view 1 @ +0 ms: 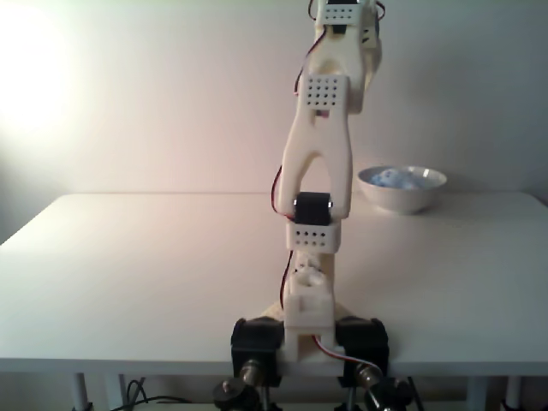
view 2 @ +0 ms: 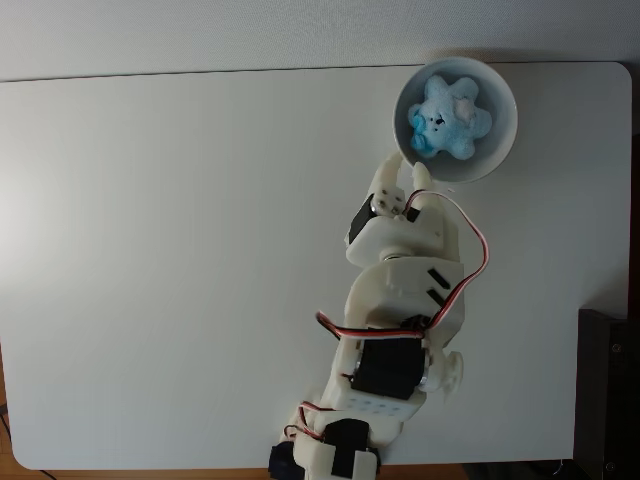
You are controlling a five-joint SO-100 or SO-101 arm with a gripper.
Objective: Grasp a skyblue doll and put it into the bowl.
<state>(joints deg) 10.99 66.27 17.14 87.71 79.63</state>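
The skyblue doll [view 2: 447, 115] lies inside the white bowl [view 2: 503, 140] at the table's far right corner; in the fixed view from the front, the doll [view 1: 399, 178] peeks over the rim of the bowl [view 1: 402, 199]. In the fixed view from above, my gripper [view 2: 405, 166] hovers beside the bowl's near-left rim. Its fingers [view 2: 385, 175] are spread apart and hold nothing. The doll is free of the gripper.
The white arm [view 1: 321, 145] rises from its base [view 1: 308, 338], which is clamped at the table's front edge. The white table [view 2: 180, 260] stretches wide to the left in the view from above. A dark object [view 2: 608, 395] stands off the table's right edge.
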